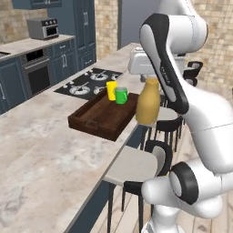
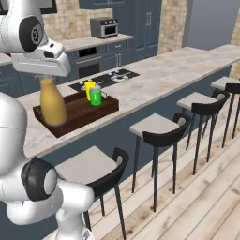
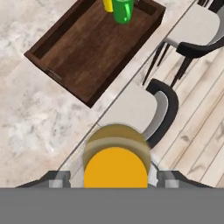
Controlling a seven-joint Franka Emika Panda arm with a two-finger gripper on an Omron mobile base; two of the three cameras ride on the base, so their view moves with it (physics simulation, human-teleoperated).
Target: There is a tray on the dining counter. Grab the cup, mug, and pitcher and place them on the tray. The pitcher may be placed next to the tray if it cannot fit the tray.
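Pitcher (image 1: 148, 102) held in the air at the tabletop's stool-side edge, cup and mug already on the tray.

Nearest, the claw (image 3: 114, 181) holds the amber pitcher from above, its jaws spread wide around the neck, the body hanging upright over the edge of the dining tabletop (image 1: 41, 154) above the stools (image 2: 159, 129). Just beyond lies the dark wooden tray (image 1: 102, 117), its near half bare. At its far end stand the yellow cup (image 1: 111, 90) and green mug (image 1: 121, 95), side by side and seemingly touching. To finish well, I would carry the pitcher inward over the bare wood, keep it vertical, lower it until the base sits flat clear of the raised rim and well apart from the mug, then release.
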